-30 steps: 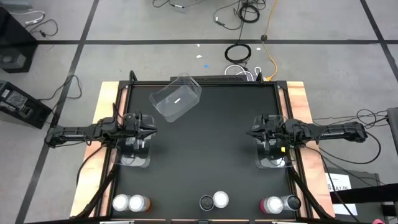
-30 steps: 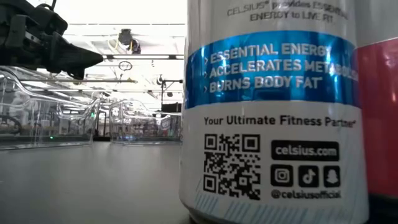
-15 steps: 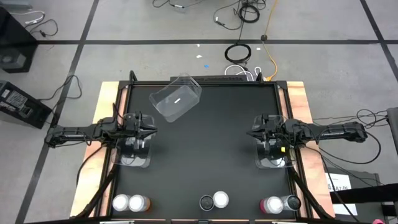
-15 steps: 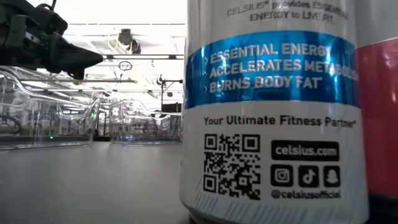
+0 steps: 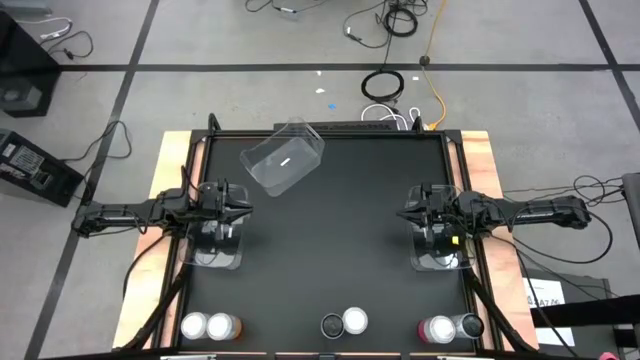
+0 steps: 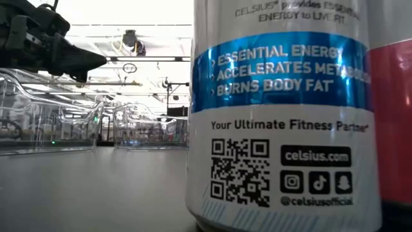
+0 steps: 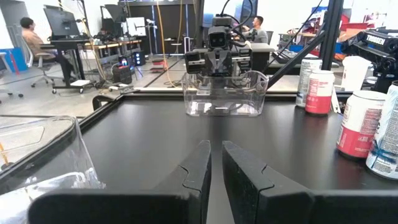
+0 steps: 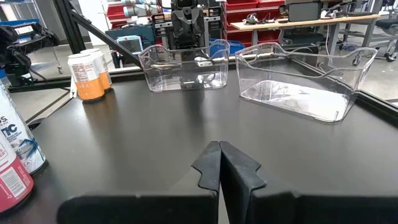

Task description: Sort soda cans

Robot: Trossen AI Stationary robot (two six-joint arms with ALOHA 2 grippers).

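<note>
white-and-blue cylindrical celsius soda can [image 6: 280,116] reads "essential energy"; beyond it, left gripper [image 5: 243,209] barely parted, right gripper [image 5: 405,212] closed, both empty.

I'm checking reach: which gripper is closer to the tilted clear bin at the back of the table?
Left. The left gripper sits just in front of the tilted clear bin; the right gripper is across the table, clearly farther.

Items on and around the black table [image 5: 340,230]

Three clear plastic bins: one tilted near the far edge [image 5: 283,157], one at the left side [image 5: 213,248], one at the right side [image 5: 440,255]. Coiled black cable [image 5: 382,84] and yellow cord [image 5: 437,95] on the floor beyond; seated person at desk [image 7: 32,38] in background.
</note>
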